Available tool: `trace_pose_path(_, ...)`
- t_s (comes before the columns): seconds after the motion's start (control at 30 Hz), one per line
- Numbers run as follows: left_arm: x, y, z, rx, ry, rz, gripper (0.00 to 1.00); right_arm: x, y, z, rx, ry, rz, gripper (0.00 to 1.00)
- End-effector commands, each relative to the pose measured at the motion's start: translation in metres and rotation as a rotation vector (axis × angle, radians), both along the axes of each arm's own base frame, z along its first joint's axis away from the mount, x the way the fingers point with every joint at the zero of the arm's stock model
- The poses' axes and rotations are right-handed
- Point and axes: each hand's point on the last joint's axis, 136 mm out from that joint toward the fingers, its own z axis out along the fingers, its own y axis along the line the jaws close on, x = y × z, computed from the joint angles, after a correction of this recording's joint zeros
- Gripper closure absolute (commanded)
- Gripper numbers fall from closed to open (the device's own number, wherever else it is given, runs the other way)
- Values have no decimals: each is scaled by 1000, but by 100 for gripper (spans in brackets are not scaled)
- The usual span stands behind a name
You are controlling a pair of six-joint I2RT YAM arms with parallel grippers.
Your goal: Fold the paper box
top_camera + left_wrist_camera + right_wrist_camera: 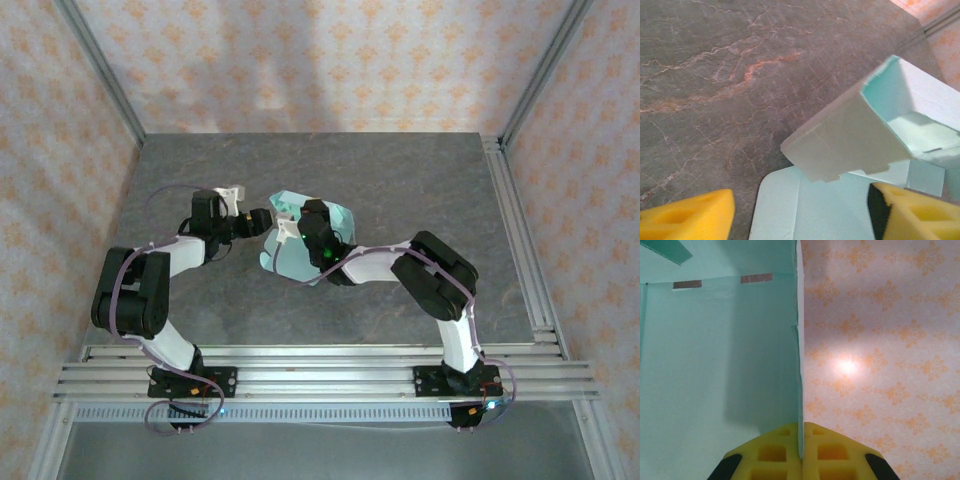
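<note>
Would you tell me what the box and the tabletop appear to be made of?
Box: thin matte card, pale mint, judging by its crisp creases and the thin edge pinched in the right hand. Tabletop: looks like grey stone or a stone-print laminate, with rust-coloured veins; which one is unclear.

You see a grey veined surface [400,190] mid-frame, pale walls [300,60] with orange patterns above and at both sides, and aluminium rails [320,365] along the bottom.
</note>
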Motion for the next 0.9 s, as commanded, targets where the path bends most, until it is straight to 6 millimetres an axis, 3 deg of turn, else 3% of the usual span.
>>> trace_pose_path(0.0,11,6,-1,15,12,28,34,-3,0,-10,2,-32,1,100)
trace_pose_path(0.6,30,-3,-19,12,57,-37,44,-9,-1,-21,24,-17,30,100)
trace_pose_path(0.87,28,-25,-17,-8,40,-146,45,-7,-1,-24,21,-3,22,100)
